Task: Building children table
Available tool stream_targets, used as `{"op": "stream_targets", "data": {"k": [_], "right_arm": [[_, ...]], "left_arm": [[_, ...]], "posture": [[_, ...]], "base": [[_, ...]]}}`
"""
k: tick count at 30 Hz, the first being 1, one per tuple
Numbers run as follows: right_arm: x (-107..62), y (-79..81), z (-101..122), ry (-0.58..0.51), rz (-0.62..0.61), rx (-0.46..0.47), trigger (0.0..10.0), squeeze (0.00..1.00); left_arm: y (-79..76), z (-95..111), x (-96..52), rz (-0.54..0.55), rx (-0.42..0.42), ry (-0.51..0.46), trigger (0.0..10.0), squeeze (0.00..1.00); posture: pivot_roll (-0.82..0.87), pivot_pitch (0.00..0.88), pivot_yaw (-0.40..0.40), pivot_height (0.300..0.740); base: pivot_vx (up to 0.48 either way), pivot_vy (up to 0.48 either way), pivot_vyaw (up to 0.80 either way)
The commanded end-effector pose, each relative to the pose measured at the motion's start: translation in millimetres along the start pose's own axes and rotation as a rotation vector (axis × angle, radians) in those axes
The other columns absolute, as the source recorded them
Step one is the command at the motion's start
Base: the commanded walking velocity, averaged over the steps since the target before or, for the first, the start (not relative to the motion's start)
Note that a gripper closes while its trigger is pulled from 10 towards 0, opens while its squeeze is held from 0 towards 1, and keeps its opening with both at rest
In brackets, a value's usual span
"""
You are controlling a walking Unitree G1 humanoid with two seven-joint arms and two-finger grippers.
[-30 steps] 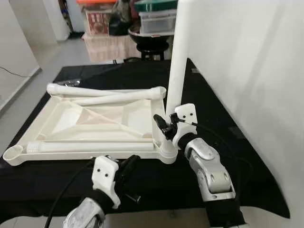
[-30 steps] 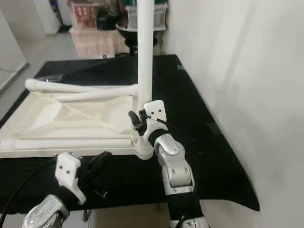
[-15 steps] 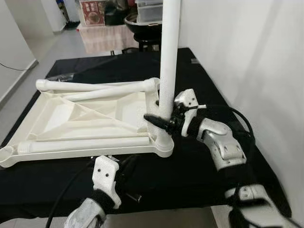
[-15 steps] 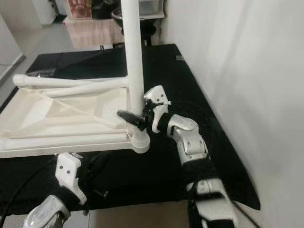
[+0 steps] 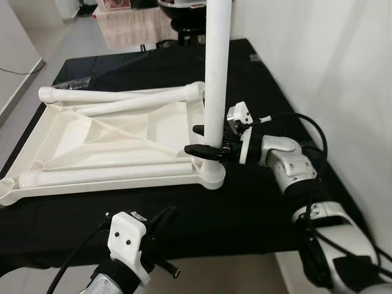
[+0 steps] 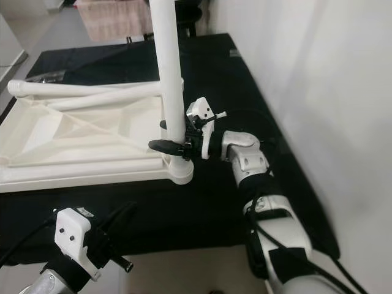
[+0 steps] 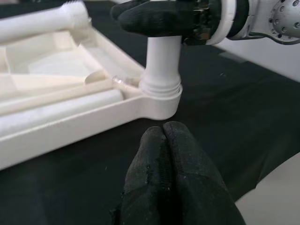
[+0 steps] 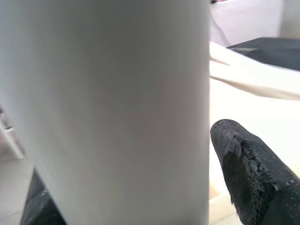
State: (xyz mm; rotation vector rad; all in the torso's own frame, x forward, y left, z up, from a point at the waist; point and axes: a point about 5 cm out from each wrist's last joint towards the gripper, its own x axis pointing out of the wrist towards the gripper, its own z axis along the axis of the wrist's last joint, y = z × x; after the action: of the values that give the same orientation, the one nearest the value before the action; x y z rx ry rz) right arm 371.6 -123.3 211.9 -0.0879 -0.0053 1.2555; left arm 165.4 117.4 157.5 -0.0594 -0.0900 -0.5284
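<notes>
Black-covered bench (image 5: 257, 208), against white wall. Inverted white tabletop (image 5: 110, 147) lying on it, loose legs on top; one upright leg (image 5: 215, 79) seated in near right corner socket. Right gripper (image 5: 205, 139) fingers clamped around upright leg. Left gripper (image 7: 164, 140) fingers closed together, empty, near bench front edge.

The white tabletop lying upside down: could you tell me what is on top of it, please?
Three loose legs lie on the tabletop; one leg stands in its corner socket, gripped by the right gripper.

Right gripper (image 6: 173, 136) apparently clamps upright white leg (image 6: 168, 67) on tabletop (image 6: 73, 138).
</notes>
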Motion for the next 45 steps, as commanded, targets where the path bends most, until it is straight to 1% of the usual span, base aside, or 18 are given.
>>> {"op": "stream_targets", "data": {"k": [1,8,9,10,11,12,22,25,28,30,33,34,35,37,38,39,40,45], "right_arm": [[0.2,-0.1,2.7,-0.012,0.034,-0.010,10.0,0.00],[-9.8,-4.4,4.9,0.001,0.079,-0.023,10.0,0.00],[-10.4,-4.9,5.3,-0.001,0.084,-0.026,8.9,0.00],[-11.0,-4.9,5.1,-0.001,0.090,-0.027,1.5,0.00],[-11.0,-4.9,5.1,-0.001,0.090,-0.027,1.5,0.00],[-11.3,-4.8,4.8,-0.001,0.097,-0.029,0.0,0.00],[-14.9,-3.4,7.1,-0.015,0.122,-0.060,0.0,0.00],[-25.8,-2.9,6.3,0.000,0.041,-0.148,0.0,0.00],[-28.3,-1.9,5.8,0.002,0.013,-0.174,0.0,0.00],[-28.8,4.6,-5.2,0.012,-0.136,-0.148,0.0,0.00],[-28.1,7.8,-11.0,0.024,-0.199,-0.131,0.0,0.00],[-22.2,18.2,-24.8,0.057,-0.312,-0.096,0.0,0.00],[-22.2,18.2,-24.8,0.057,-0.312,-0.096,0.0,0.00],[-9.3,57.4,-61.0,0.084,-0.751,0.040,0.0,0.00],[-9.3,57.4,-61.0,0.084,-0.751,0.040,0.0,0.00],[-9.9,71.0,-70.2,0.105,-0.877,0.078,0.0,0.00],[-7.7,75.5,-72.2,0.120,-0.922,0.057,0.0,0.00],[-5.0,59.0,-65.6,0.118,-0.955,0.006,0.0,0.00]], "left_arm": [[-1.0,-0.5,-2.6,-0.009,-0.004,0.021,10.0,0.00],[-1.1,2.4,-5.5,-0.028,-0.007,0.037,10.0,0.00],[-1.0,2.6,-5.8,-0.030,-0.008,0.040,10.0,0.00],[-0.9,2.6,-5.9,-0.032,-0.008,0.043,10.0,0.00],[-0.9,2.6,-5.9,-0.032,-0.008,0.043,10.0,0.00],[-0.8,2.7,-6.1,-0.033,-0.008,0.046,10.0,0.00],[0.3,0.7,-3.0,-0.036,-0.015,0.051,10.0,0.00],[0.4,-2.5,0.8,-0.040,-0.026,0.048,10.0,0.00],[0.5,-3.2,1.5,-0.042,-0.028,0.048,10.0,0.00],[1.2,-4.9,3.9,-0.046,-0.032,0.046,10.0,0.00],[1.7,-5.6,4.8,-0.047,-0.033,0.045,10.0,0.00],[2.7,-6.2,5.6,-0.047,-0.033,0.044,10.0,0.00],[2.7,-6.2,5.6,-0.047,-0.033,0.044,10.0,0.00],[6.0,-7.4,8.3,-0.044,-0.035,0.039,10.0,0.00],[6.0,-7.4,8.3,-0.044,-0.035,0.039,10.0,0.00],[7.2,-8.1,9.7,-0.044,-0.036,0.037,10.0,0.00],[8.3,-9.1,11.6,-0.045,-0.036,0.036,10.0,0.00],[10.9,-12.0,17.5,-0.052,-0.031,0.034,10.0,0.00]], "posture": [[0.14,0.236,0.060,0.740],[0.15,0.251,0.077,0.740],[0.15,0.250,0.080,0.740],[0.15,0.250,0.081,0.740],[0.15,0.250,0.081,0.740],[0.15,0.248,0.083,0.740],[0.10,0.229,0.082,0.740],[0.07,0.206,0.082,0.740],[0.07,0.206,0.082,0.740],[0.05,0.193,0.069,0.740],[0.05,0.190,0.065,0.740],[0.03,0.182,0.064,0.740],[0.03,0.182,0.064,0.740],[0.01,0.171,0.076,0.740],[0.01,0.171,0.076,0.740],[0.01,0.169,0.076,0.740],[0.01,0.152,0.080,0.740],[0.01,0.130,0.067,0.740]], "base": [[0.000,0.000,0.00],[0.000,0.000,0.00],[0.000,0.000,0.00],[0.000,0.000,0.00],[0.000,0.000,0.00],[0.000,0.000,0.00],[0.000,0.000,0.00],[0.000,0.000,0.00],[0.000,0.000,0.00],[0.000,0.000,0.00],[0.000,0.000,0.00],[0.000,0.000,0.00],[0.000,0.000,0.00],[0.000,0.000,0.00],[0.000,0.000,0.00],[0.000,0.000,0.00],[0.000,0.000,0.00],[0.000,0.000,0.00]]}}
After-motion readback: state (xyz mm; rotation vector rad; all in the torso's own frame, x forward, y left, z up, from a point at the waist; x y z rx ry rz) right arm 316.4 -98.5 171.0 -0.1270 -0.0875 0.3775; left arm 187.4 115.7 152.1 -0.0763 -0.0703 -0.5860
